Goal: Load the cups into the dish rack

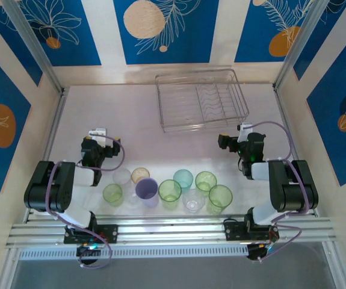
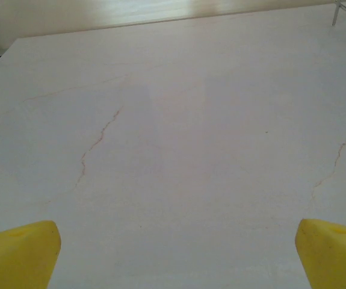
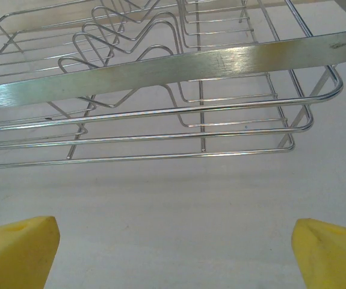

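Note:
Several cups stand in a cluster on the table near the front, between the two arms: a green cup (image 1: 112, 194), a clear cup (image 1: 122, 176), an amber cup (image 1: 140, 175), a lilac cup (image 1: 147, 191), a teal cup (image 1: 183, 179) and more green ones such as (image 1: 219, 197). The dish rack (image 1: 201, 99) sits at the back right, empty. My left gripper (image 1: 97, 137) is open over bare table (image 2: 173, 150), left of the cups. My right gripper (image 1: 231, 139) is open and empty, facing the rack's near rail (image 3: 179, 66) a short way off, its yellow fingertips (image 3: 19, 253) spread wide.
Low walls with metal posts (image 1: 37, 54) border the white table on the left, back and right. An aluminium rail (image 1: 173, 232) carrying both arm bases runs along the front edge. Bare table lies between the cups and the rack.

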Controlling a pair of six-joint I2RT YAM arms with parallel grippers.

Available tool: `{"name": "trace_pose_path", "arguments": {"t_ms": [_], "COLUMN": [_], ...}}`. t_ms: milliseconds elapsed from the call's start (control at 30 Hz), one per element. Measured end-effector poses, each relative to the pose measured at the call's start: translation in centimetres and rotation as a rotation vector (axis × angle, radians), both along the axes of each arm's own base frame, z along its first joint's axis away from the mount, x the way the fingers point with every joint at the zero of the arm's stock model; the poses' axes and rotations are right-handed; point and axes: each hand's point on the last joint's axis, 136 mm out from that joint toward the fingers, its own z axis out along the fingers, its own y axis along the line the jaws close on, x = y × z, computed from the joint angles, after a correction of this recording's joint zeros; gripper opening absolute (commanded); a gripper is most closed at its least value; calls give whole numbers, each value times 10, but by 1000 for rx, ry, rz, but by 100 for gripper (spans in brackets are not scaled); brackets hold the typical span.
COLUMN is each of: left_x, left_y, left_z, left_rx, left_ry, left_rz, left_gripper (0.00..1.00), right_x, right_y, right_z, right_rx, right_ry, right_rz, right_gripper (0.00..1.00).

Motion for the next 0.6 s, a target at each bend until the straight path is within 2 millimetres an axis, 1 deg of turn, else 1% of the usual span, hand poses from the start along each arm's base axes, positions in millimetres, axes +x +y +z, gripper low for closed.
{"name": "trace_pose_path", "arguments": {"t_ms": [367,600], "left_x": [0,1], "left_y": [0,13], "left_z": [0,4], "left_rx": [0,13], "left_ry": [0,-19], "left_rz": [2,75], "left_gripper": [100,100], "right_x": [0,0], "right_y": [1,0], "right_z": [0,0], "right_rx": [2,3], "right_ry": [0,0], "right_rz": [4,4], "right_gripper": [99,99]}}
